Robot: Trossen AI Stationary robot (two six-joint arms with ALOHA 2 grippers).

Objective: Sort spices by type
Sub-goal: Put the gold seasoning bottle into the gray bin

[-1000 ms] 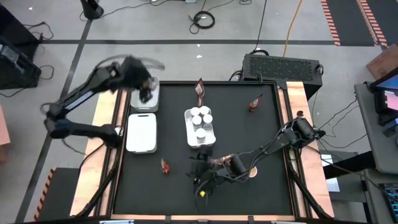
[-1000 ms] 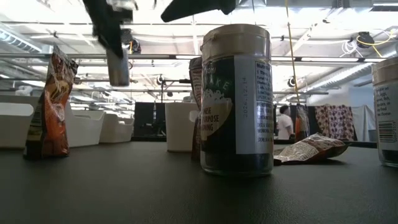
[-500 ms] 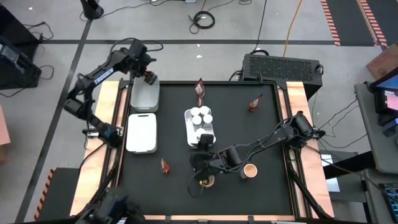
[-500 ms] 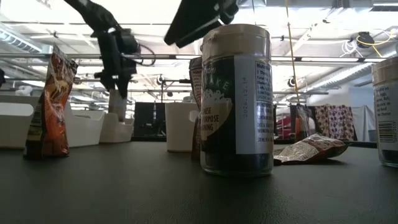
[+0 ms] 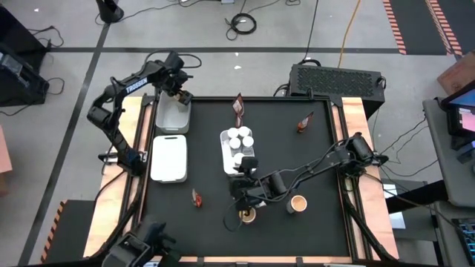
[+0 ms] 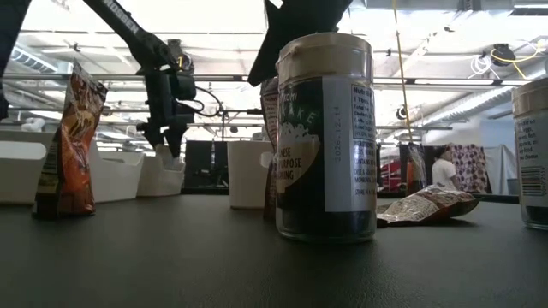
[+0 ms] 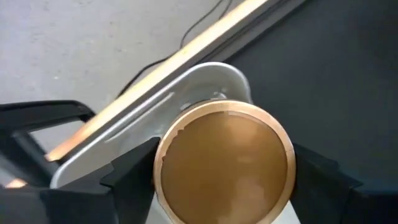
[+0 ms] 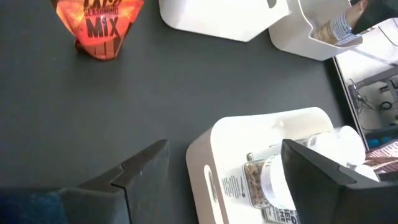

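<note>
My left gripper is at the table's far left corner, shut on a round yellow-orange-topped tub partly in the far-left white tray. My right gripper hangs open, holding nothing, over the near end of the middle tray, which holds several white-capped jars. Two more tubs stand on the mat near my right arm. Reddish-brown packets sit at the far edge, the far right and the near left. My left gripper pinches the tub between its two fingers, one on each side of the round wall just under the lid's rim. The fingers come from above, pointing steeply down. The tub hangs upright, lid up, its lower part inside the tray.
A second white tray lies near the far-left one. In the low view one tub stands close in front, with a packet upright at the left and another lying flat. Bare mat lies at the near left and far right.
My left gripper has swung to the far-left tray and come down toward it, rolling as it went, with the tub between its fingers. My right gripper has shifted a little toward the middle tray's near end and tipped up somewhat, staying open.
</note>
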